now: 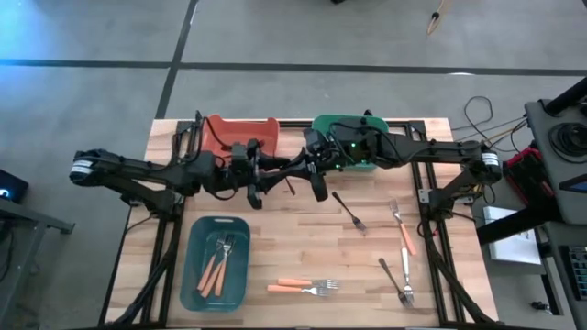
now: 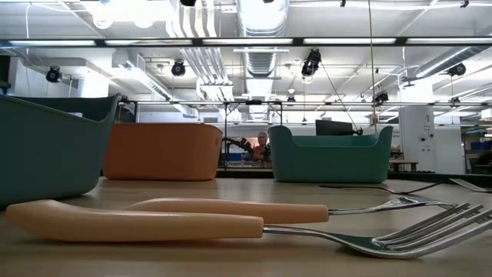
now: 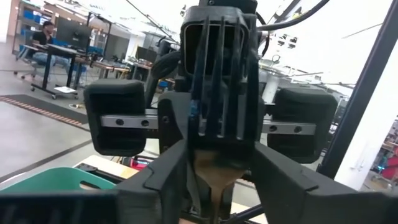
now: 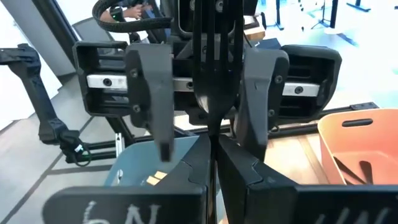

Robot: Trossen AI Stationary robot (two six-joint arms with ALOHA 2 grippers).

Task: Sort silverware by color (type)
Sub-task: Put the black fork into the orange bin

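Orange-handled forks (image 1: 218, 267) fill the blue bin (image 1: 192, 275); right end effector (image 4: 214, 146) pinches a black fork (image 4: 214, 56).

The table (image 1: 303, 229) is seen from directly overhead in the high view, with both arms in frame. The low view is taken at tabletop level, very close to two orange-handled forks (image 2: 231, 219), facing the orange bin (image 2: 163, 151) and green bin (image 2: 330, 154); these are shared with the high view. Each wrist view faces the opposite gripper at close range.
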